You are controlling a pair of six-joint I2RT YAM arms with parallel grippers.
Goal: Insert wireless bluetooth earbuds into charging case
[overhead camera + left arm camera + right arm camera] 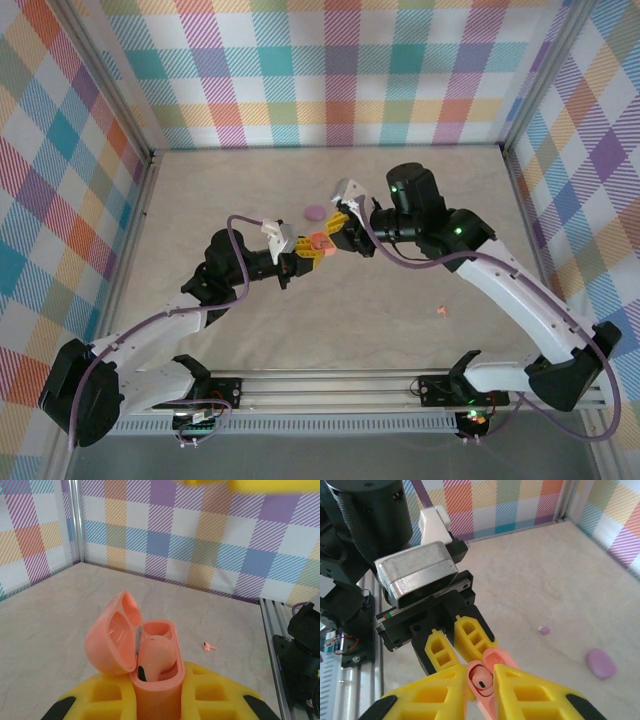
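1. Left wrist view: clamping the open orange-pink charging case upright in the left gripper, seated earbud in its nearer well.
2. Hovering close over it with the right gripper, jaws narrowly parted, gripping nothing.
3. Showing a loose orange-pink earbud, purple case and purple earbud apart on open table, clear of walls.
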